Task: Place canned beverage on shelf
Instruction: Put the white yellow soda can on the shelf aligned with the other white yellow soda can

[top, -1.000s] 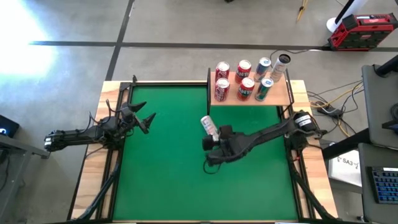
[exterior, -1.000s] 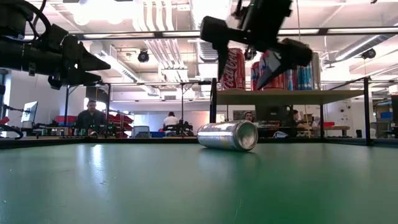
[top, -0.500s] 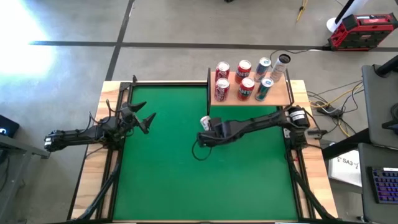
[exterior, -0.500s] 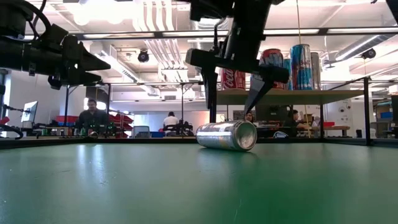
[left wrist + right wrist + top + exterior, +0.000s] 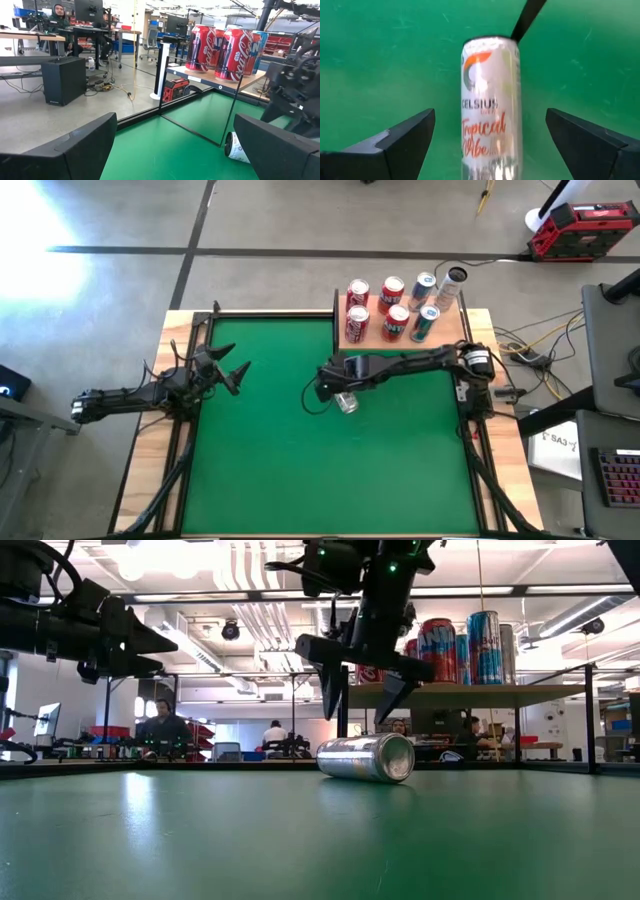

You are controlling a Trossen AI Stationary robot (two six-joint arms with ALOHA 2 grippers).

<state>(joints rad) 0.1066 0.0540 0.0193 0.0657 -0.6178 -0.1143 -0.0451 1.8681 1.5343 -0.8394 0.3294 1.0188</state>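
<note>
The silver can (image 5: 346, 401) lies on its side on the green worktop (image 5: 260, 450), just in front of the shelf (image 5: 455, 332) and a little toward the middle. The low view shows it flat on the felt, its end facing the camera (image 5: 367, 757). In the right wrist view the can (image 5: 489, 105) fills the centre, with dark grey and orange lettering along its length.

The right tool (image 5: 325, 387) hangs directly above the can, its fingers wide apart and pointing down, one on each side. From table height the right tool (image 5: 356, 688) is clear of the can, with a gap between the fingertips and the metal. Nothing is gripped. In the wrist view both dark fingers (image 5: 400, 137) straddle the can without touching it.

The shelf sits at the far right corner of the worktop, raised on a thin dark frame, and it carries several upright cans: red cans (image 5: 357, 315) toward the front and left, blue-and-white cans (image 5: 425, 320) toward the right.

The left tool (image 5: 232, 373) waits over the left edge of the worktop, well apart from the can, its fingers spread and empty. Its wrist view looks past those fingers (image 5: 60, 150) toward the red cans on the shelf (image 5: 232, 47).

In the room behind, a person (image 5: 163, 730) sits at a desk.
</note>
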